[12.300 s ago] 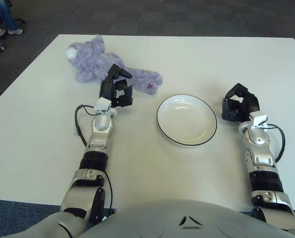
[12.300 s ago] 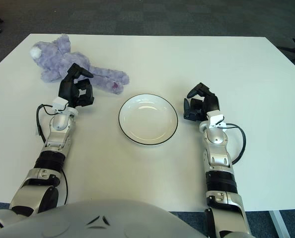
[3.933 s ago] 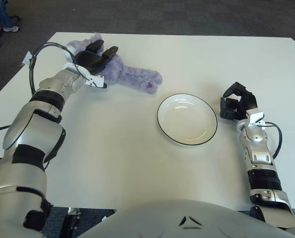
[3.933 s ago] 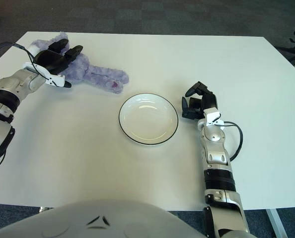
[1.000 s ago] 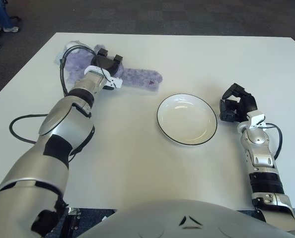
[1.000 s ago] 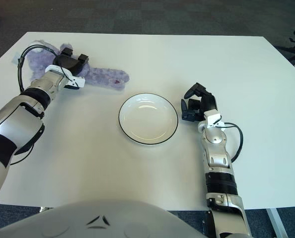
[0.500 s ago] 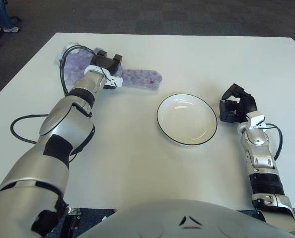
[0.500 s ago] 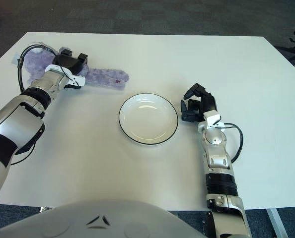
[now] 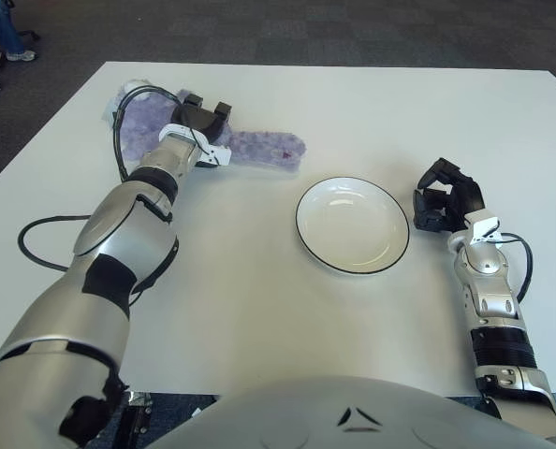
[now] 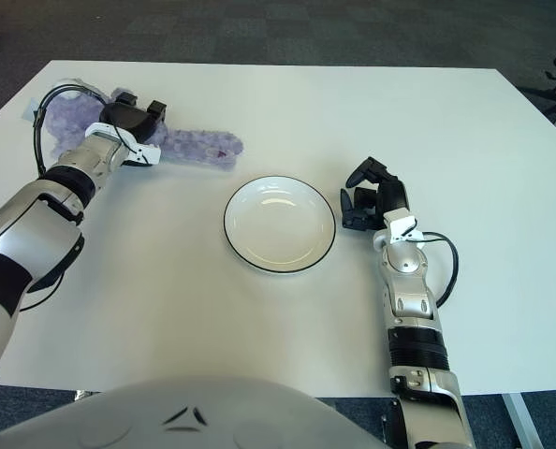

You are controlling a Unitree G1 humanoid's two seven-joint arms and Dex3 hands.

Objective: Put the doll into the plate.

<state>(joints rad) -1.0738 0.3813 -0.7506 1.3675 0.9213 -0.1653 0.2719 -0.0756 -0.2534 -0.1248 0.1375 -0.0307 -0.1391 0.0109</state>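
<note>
fuzzy purple plush doll (image 9: 259, 147) lies flat at far-left of the smooth white table (image 9: 259, 299), stretched lengthwise, w/ a small dark pink spot near its end. left hand (image 9: 201, 116) is on its middle, black fingers clamped around the soft body. round white plate (image 9: 353, 225), shallow w/ thin black rim, sits empty mid-table, well apart from doll. right hand (image 9: 449, 202) shows just right of plate, fingers curled, holding nothing.
</note>
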